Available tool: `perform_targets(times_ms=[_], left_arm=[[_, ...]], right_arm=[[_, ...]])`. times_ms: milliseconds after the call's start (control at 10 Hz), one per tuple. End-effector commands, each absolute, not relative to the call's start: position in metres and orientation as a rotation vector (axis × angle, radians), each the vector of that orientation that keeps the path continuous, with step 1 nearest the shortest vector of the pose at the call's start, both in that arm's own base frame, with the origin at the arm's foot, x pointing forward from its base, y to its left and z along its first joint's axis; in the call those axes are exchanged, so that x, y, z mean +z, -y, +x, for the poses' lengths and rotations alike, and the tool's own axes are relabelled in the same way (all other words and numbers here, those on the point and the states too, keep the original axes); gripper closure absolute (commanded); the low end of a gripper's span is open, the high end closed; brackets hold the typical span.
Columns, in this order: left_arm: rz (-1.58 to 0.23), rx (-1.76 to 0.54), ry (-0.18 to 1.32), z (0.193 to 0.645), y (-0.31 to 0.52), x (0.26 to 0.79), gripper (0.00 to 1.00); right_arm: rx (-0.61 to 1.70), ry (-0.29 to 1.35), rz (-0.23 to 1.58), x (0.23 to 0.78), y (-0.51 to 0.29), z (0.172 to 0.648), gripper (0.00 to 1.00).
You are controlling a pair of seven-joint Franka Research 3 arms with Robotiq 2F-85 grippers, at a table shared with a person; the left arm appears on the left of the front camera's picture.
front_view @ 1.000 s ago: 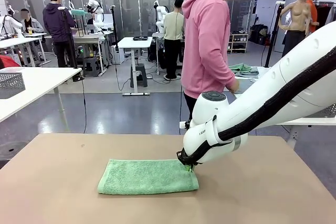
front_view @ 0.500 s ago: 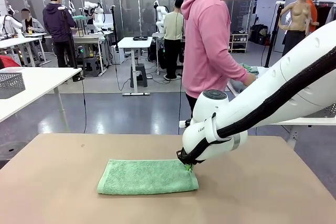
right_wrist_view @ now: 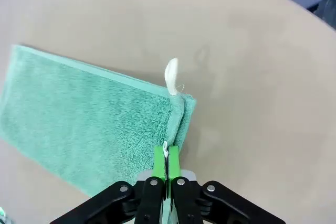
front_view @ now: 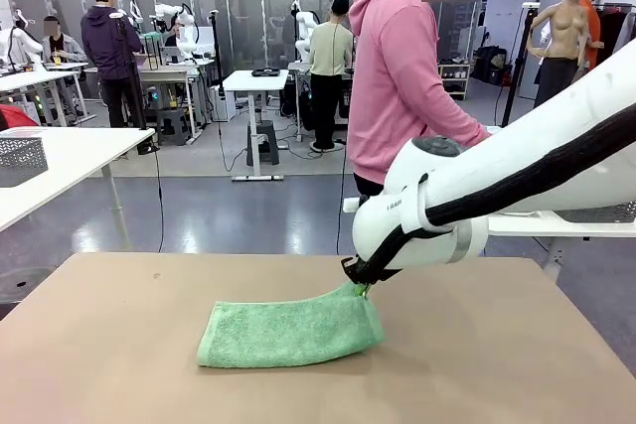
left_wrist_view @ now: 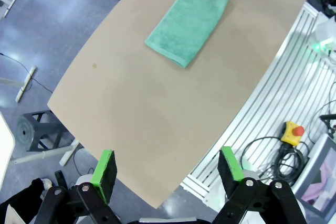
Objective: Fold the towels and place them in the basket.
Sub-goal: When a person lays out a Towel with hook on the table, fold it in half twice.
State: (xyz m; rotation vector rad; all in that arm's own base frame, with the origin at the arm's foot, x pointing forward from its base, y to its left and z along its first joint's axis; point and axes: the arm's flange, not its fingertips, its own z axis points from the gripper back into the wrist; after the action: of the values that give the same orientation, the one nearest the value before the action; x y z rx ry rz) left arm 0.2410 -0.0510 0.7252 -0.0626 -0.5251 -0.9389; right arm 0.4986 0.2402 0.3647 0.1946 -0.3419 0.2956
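The right gripper (right_wrist_view: pixel 166 162) is clamping a raised corner of the mint green towel (front_view: pixel 288 330); the left gripper (left_wrist_view: pixel 168 169) is hanging open. A mesh basket (front_view: pixel 22 158) is standing on another table, contents unclear.

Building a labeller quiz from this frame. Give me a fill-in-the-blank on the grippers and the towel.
1. The right gripper is ___ on a corner of the mint green terry towel.
2. The left gripper, above the tan table, is ___ and holds nothing.
3. The small loop at the towel's corner is ___.
4. The person across the table wears a ___ hooded top.
Missing words: shut; open; white; pink.
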Motion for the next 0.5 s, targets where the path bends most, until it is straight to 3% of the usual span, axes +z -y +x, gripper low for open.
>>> perform_targets(times_ms=[0,400], left_arm=[[-0.051,-0.927,0.529,0.24,0.05,0.723,0.03],[-0.051,-0.927,0.529,0.24,0.05,0.723,0.03]], right_arm=[[0.346,0.338,0.214,0.382,-0.226,0.484,1.0],[0.37,0.325,0.091,0.413,-0.219,0.479,1.0]])
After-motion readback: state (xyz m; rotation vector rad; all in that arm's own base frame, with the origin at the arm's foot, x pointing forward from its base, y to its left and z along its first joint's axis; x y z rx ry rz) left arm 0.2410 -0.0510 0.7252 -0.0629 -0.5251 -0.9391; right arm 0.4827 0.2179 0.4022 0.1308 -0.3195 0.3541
